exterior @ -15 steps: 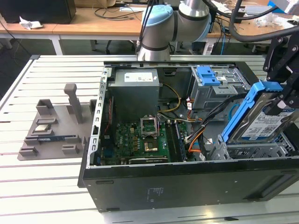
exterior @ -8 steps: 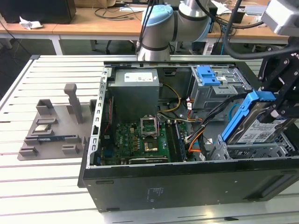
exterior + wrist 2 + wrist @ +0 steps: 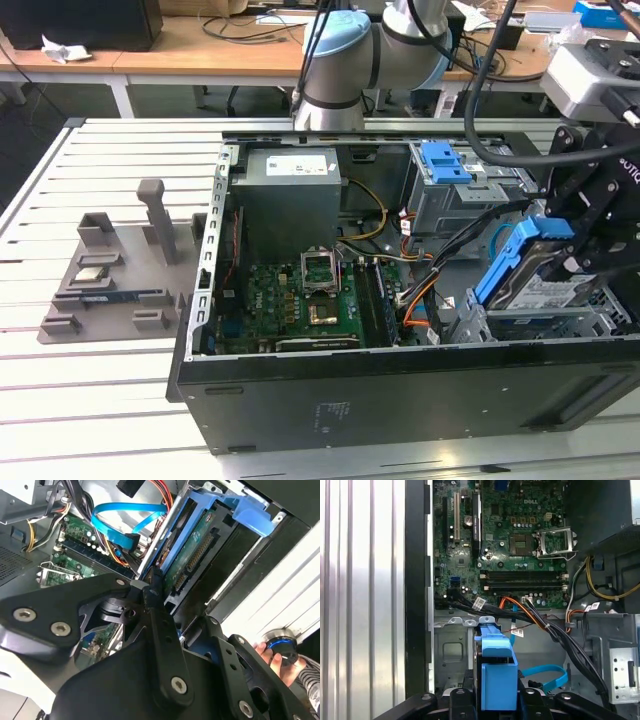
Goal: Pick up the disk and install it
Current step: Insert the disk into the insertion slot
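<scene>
An open computer case (image 3: 300, 400) is laid on its side on the slatted table (image 3: 100, 400). Inside it a green motherboard (image 3: 300, 300), a grey power-supply box (image 3: 290, 200), bundles of cables (image 3: 420, 290) and, at the far edge, a drive cage with a smaller blue bracket (image 3: 445, 160) are seen. The disk (image 3: 530, 265) is held tilted over the drive bay at the case's end on the exterior view's right, partly lowered into it. The gripper (image 3: 570, 235) is closed on it, the fingers (image 3: 160, 630) being clamped on the blue carrier.

In the second wrist view the disk's (image 3: 200, 550) green circuit board and connector are shown, and a person's hand (image 3: 280, 655) on a blue-lit knob beyond the case. In the first wrist view the carrier's (image 3: 497, 680) blue end is seen between the fingers (image 3: 460, 700), with the empty processor socket (image 3: 552, 542) and a blue data cable (image 3: 545, 672). On the table, beside the case, a grey fixture (image 3: 110, 270) with small parts is seen in the exterior view.
</scene>
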